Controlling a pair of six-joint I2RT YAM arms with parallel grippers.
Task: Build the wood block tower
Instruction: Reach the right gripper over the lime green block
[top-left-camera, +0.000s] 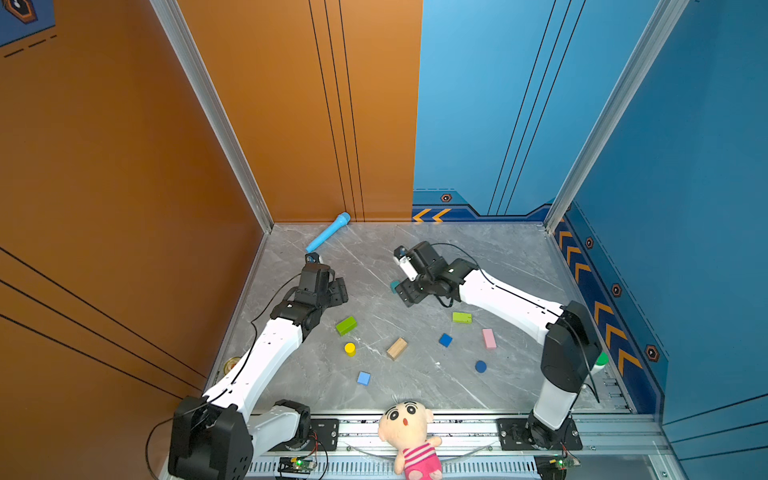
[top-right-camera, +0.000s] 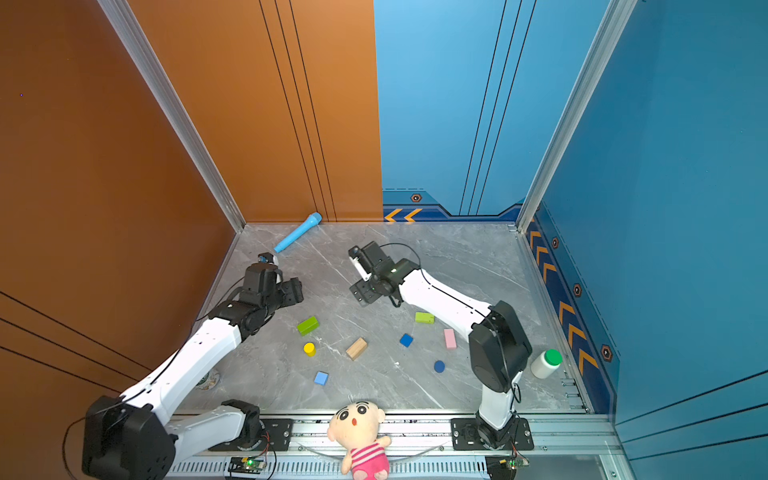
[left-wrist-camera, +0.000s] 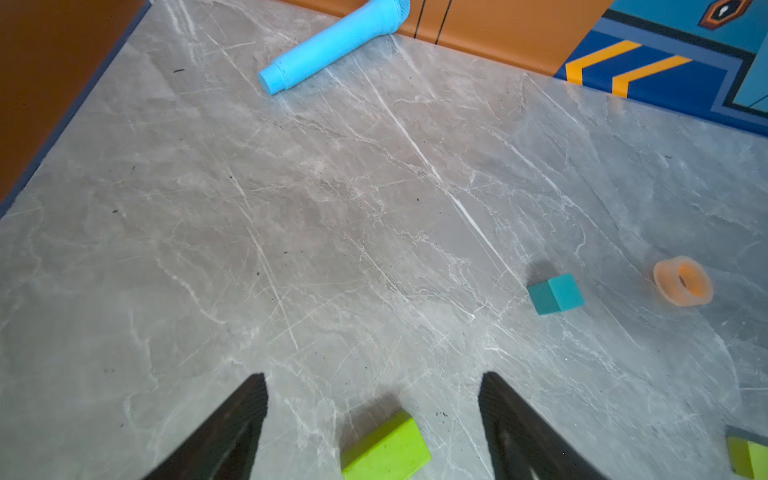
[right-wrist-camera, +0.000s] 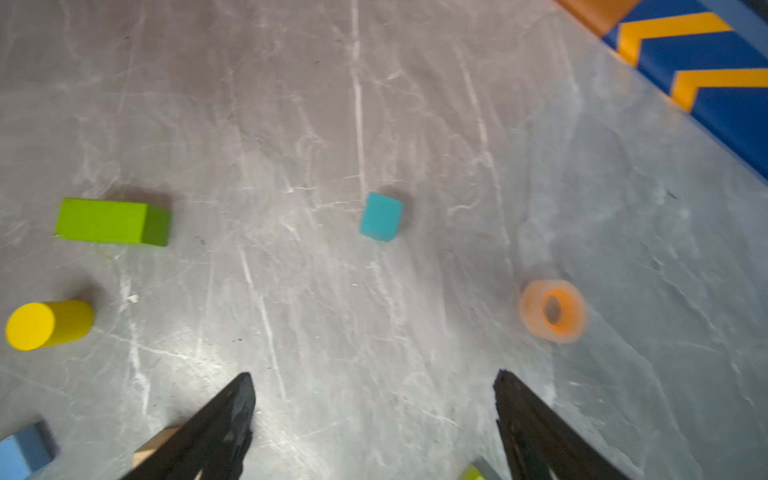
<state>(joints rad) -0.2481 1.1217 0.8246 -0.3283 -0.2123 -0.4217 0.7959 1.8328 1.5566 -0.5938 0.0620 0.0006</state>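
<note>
Under your left gripper (left-wrist-camera: 374, 375), jaws parted and empty, the lime green brick (left-wrist-camera: 384, 446) is lying slantwise; this arm is nearer.

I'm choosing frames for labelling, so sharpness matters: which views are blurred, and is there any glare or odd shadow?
Right wrist view: motion-blurred, the orange tape ring is smeared and the teal cube soft-edged, with a pale sheen on the table. Left wrist view: sharp, with the teal cube crisp beside a short soft shadow. Both top views: evenly lit, blocks small but clear, each aluminium post splaying outward.
</note>
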